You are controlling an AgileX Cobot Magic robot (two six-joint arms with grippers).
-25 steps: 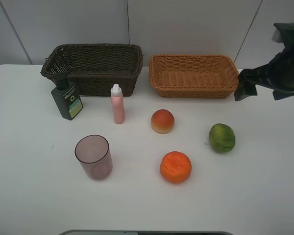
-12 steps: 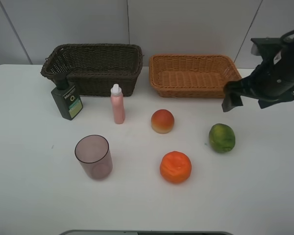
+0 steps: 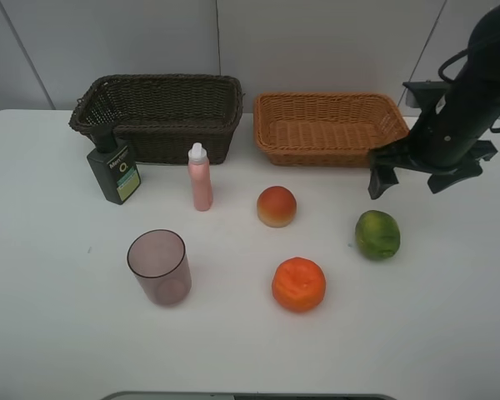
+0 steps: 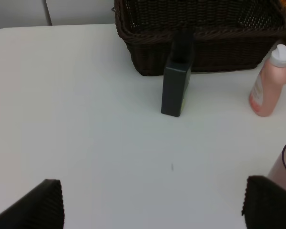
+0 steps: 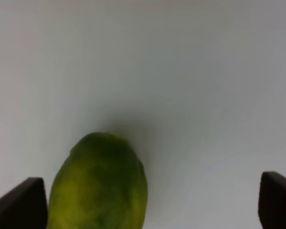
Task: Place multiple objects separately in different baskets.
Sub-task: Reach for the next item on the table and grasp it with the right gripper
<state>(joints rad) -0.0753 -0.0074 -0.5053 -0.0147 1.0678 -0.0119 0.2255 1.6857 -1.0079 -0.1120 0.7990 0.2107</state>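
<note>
From the high camera, the right arm leans in from the right edge, forearm slanting down; the right gripper (image 3: 407, 173) hangs over the table (image 3: 50, 333) just in front of the light orange-tan basket (image 3: 329, 152), near the green round fruit (image 3: 377, 234). The orange fruit (image 3: 298, 284), peach-like fruit (image 3: 277, 206), mauve cup (image 3: 158, 267), pink bottle (image 3: 200, 177) and pump bottle (image 3: 114, 172) all stand on the table in front of the baskets; the pump bottle is just before the dark brown basket (image 3: 158, 125).

Only the left wrist camera shows the left gripper (image 4: 155, 205); its fingers are spread wide, grasping nothing, high over bare table well short of the pump bottle.

The right wrist camera shows the right fingers parted wide and released; the green fruit lies between them, nearer one finger, untouched.
</note>
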